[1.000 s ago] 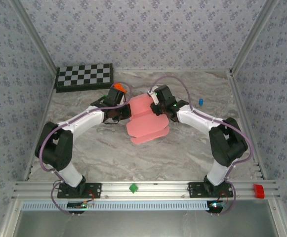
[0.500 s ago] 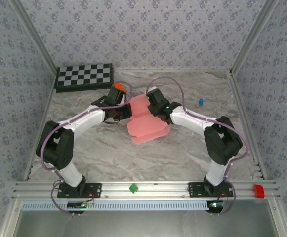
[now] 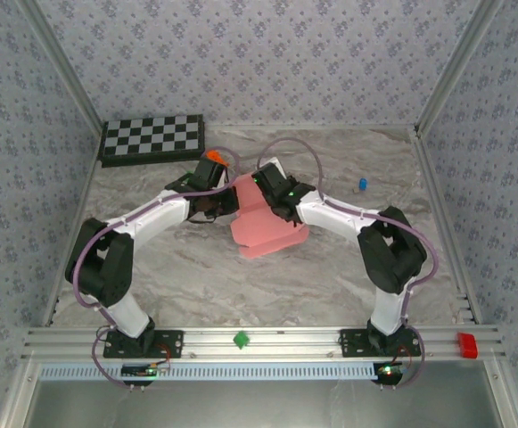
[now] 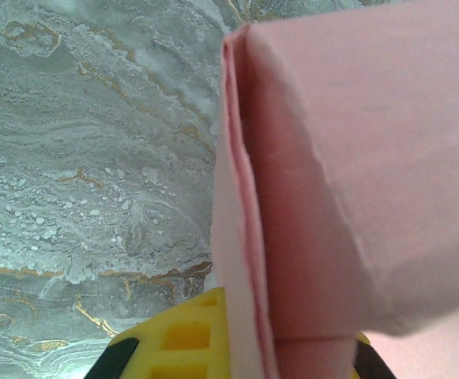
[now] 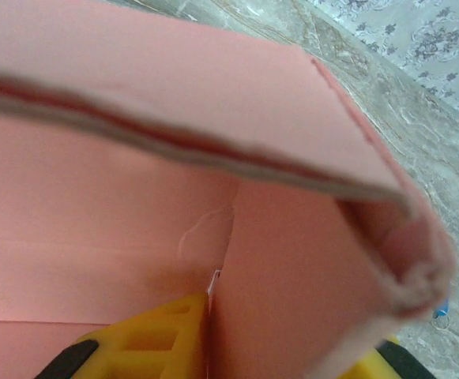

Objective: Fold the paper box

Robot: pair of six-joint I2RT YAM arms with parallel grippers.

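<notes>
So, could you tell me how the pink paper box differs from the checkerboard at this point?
The paper box is plain pink; the checkerboard has black and white squares. The paper box sits mid-table, partly folded, while the checkerboard lies flat in the far left corner. The left hand is clamped on the paper box; nothing touches the checkerboard. Both are on the marble table.

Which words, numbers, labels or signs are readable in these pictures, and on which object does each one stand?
None can be read.
The box is plain pink card with no print.
The checkerboard bears only squares.
The walls bear only a flower pattern.
The blue piece, green piece and red piece are too small to show any mark.
</notes>
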